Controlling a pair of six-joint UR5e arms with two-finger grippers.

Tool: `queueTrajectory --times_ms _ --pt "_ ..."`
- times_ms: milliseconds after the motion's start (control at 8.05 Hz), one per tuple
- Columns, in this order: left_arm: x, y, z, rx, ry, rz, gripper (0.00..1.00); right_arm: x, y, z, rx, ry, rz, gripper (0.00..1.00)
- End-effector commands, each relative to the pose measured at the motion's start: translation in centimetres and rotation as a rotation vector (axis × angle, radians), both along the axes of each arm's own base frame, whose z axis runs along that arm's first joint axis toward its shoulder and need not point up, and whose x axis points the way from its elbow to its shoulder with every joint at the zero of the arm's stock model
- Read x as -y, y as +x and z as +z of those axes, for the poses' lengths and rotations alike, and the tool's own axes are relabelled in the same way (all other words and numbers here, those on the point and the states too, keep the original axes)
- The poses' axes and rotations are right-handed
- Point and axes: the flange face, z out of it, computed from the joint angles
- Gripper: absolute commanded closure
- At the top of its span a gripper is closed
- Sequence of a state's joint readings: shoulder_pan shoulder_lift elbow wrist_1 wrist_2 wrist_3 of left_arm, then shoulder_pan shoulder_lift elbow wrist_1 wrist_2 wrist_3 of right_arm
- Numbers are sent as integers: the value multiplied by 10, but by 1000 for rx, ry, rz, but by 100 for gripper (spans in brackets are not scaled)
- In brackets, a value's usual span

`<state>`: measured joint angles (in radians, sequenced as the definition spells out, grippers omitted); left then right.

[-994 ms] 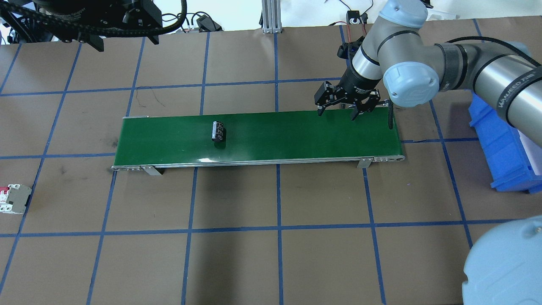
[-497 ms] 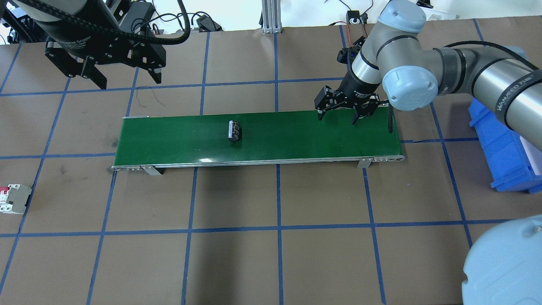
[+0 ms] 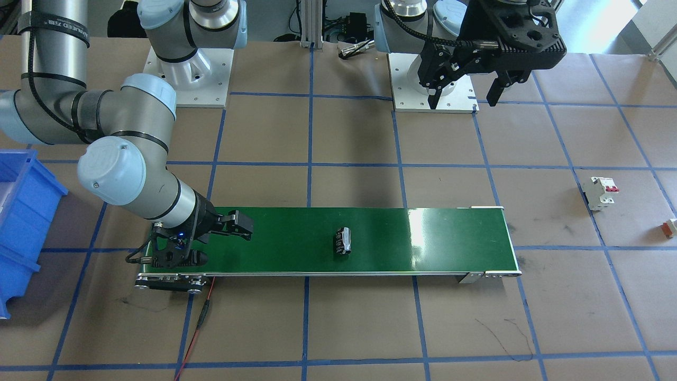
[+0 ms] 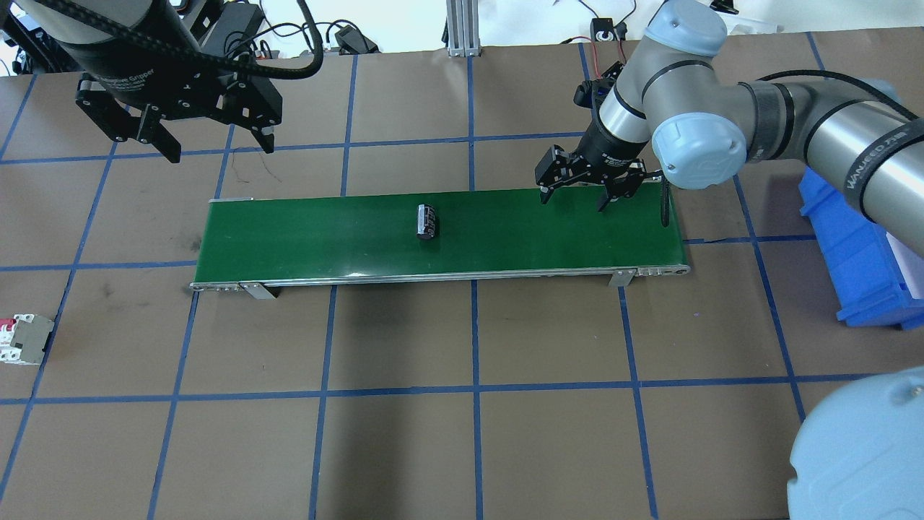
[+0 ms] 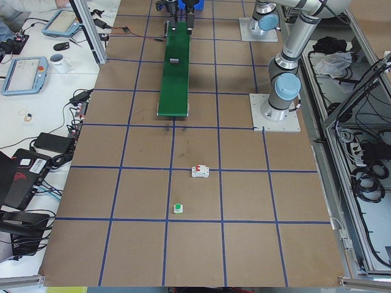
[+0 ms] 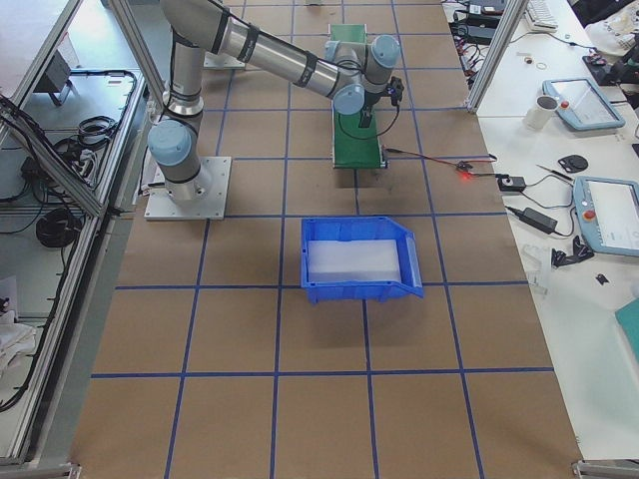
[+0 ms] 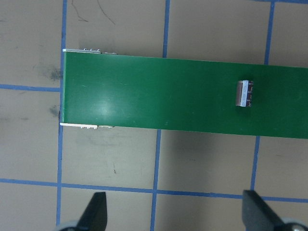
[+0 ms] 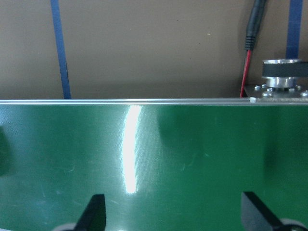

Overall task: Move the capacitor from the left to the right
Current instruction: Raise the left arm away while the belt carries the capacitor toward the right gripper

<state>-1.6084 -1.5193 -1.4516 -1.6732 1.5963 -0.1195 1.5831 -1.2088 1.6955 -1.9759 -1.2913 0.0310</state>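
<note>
The capacitor [image 4: 427,222], a stubby black cylinder with a silvery end, lies on its side near the middle of the green conveyor belt [image 4: 303,231]. It also shows in the front view [image 3: 342,241] and the left wrist view [image 7: 245,93]. My left gripper [image 4: 220,148] is open and empty, high above the table behind the belt's left end. My right gripper [image 4: 572,204] is open and empty, low over the belt's far edge near its right end, well to the right of the capacitor. The right wrist view shows bare belt [image 8: 192,154] and, beyond its edge, table, a red wire and a pulley.
A blue bin [image 4: 859,253] stands on the table right of the belt. A white circuit breaker with red switches [image 4: 25,339] lies at the far left, with a tiny orange-and-white block [image 3: 670,226] beyond it. A red wire [image 3: 203,317] trails from the belt's motor end.
The capacitor has travelled to the right along the belt. My left gripper has come down into view, open. My right gripper has shifted only slightly.
</note>
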Motion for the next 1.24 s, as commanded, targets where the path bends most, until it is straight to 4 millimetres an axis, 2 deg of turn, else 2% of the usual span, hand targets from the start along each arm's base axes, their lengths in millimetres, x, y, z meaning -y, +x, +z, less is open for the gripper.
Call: queueTrajectory --times_ms 0,746,1118 --pt "0 0 0 1 -1 -1 0 1 0 1 1 -10 0 0" --pt "0 -1 -4 1 5 -2 0 3 0 1 -3 -23 -1 0" --pt "1 0 -2 1 -1 -1 0 2 0 -7 -1 0 8 0"
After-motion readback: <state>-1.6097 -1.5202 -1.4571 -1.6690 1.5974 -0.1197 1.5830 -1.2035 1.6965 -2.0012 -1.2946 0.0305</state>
